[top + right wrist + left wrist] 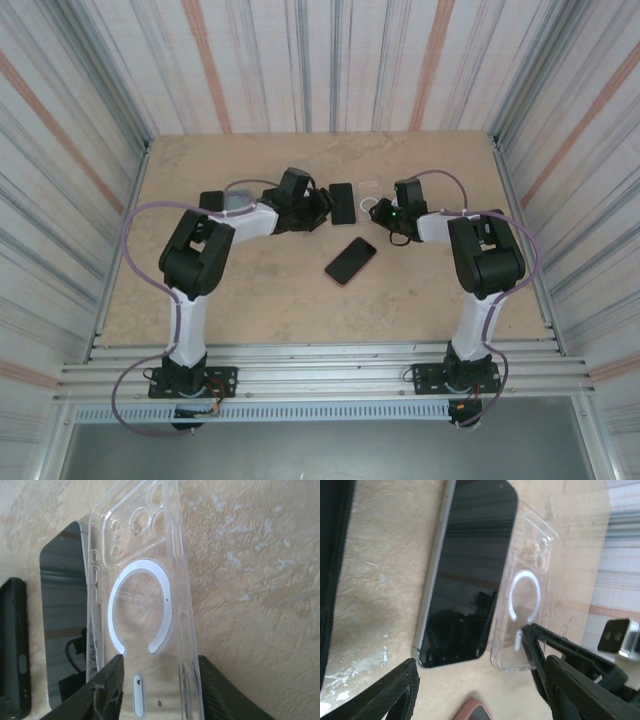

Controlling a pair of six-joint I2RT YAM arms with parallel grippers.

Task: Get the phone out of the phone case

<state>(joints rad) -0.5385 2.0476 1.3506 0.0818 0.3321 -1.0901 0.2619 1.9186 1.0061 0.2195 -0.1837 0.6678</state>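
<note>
The bare phone point(343, 203) lies screen up on the table, out of its case; it also shows as the phone point(470, 570) and the phone point(62, 610). The clear phone case point(370, 195) with a white ring lies empty just right of it, seen too as the case point(530, 590) and the case point(145, 570). My right gripper point(160, 662) is open, its fingers point(555, 660) astride the case's near end. My left gripper point(470, 655) is open over the phone's near end, holding nothing. In the top view, the left gripper point(322, 205) and right gripper point(382, 212) flank the pair.
A second phone in a pink case point(350, 260) lies nearer the arms, its corner point(475, 710) just below my left fingers. A black case point(212, 200) lies at the far left, beside the bare phone as the black case point(12, 645). Striped walls enclose the table.
</note>
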